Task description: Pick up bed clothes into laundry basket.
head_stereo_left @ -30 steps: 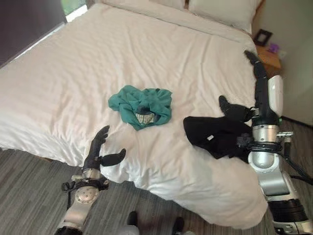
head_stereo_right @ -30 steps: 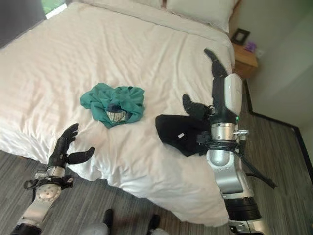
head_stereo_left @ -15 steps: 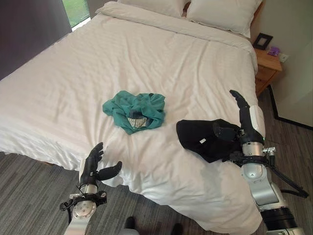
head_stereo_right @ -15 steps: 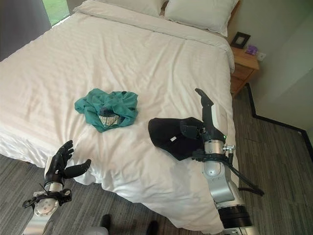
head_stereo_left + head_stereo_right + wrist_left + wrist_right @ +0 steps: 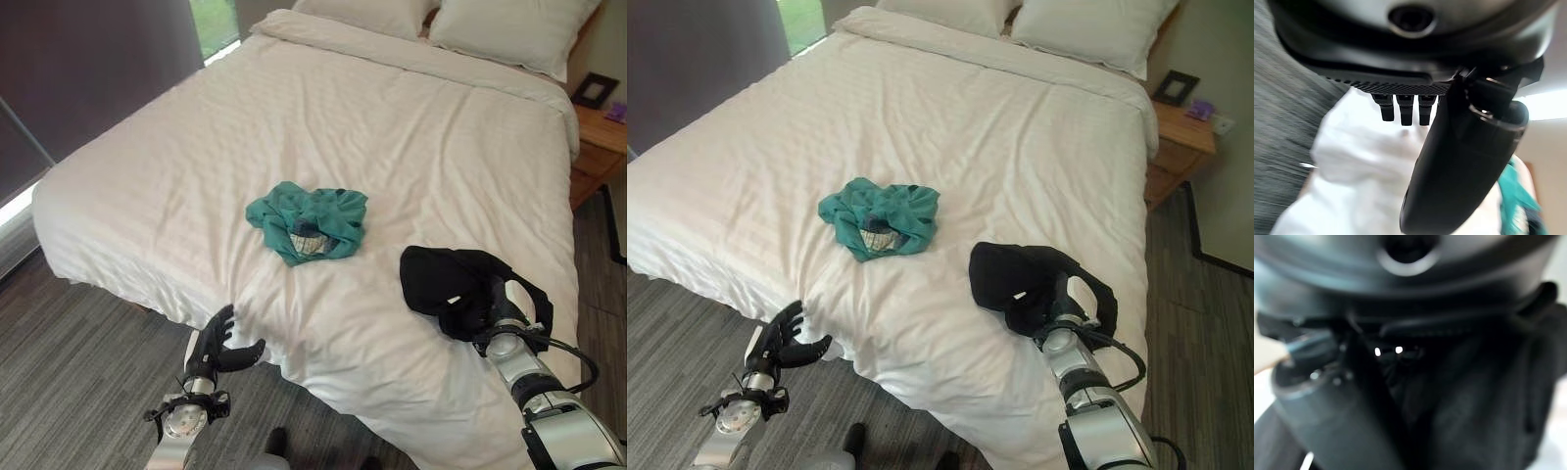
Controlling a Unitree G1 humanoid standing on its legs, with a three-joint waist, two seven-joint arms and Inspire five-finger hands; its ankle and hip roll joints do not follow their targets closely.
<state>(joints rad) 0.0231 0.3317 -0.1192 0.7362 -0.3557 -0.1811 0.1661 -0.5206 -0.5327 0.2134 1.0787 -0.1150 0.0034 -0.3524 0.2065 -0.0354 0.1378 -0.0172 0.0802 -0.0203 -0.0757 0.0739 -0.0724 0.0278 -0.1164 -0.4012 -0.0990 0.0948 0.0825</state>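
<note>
A crumpled black garment (image 5: 453, 291) lies near the right edge of the white-sheeted bed (image 5: 392, 127), with the right hand (image 5: 1059, 311) buried in its folds; whether those fingers grip is hidden. A bunched teal garment (image 5: 309, 220) sits mid-bed. The left hand (image 5: 217, 347) hangs beside the bed's near edge, fingers relaxed and spread.

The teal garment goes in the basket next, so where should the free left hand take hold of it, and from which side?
Judging by its pose, grip the teal garment at the raised folds in the middle of the bunch. It lies crumpled on the white bed, apart from the black garment. The left hand hovers open by the bed's near edge, so reach in from there.
</note>
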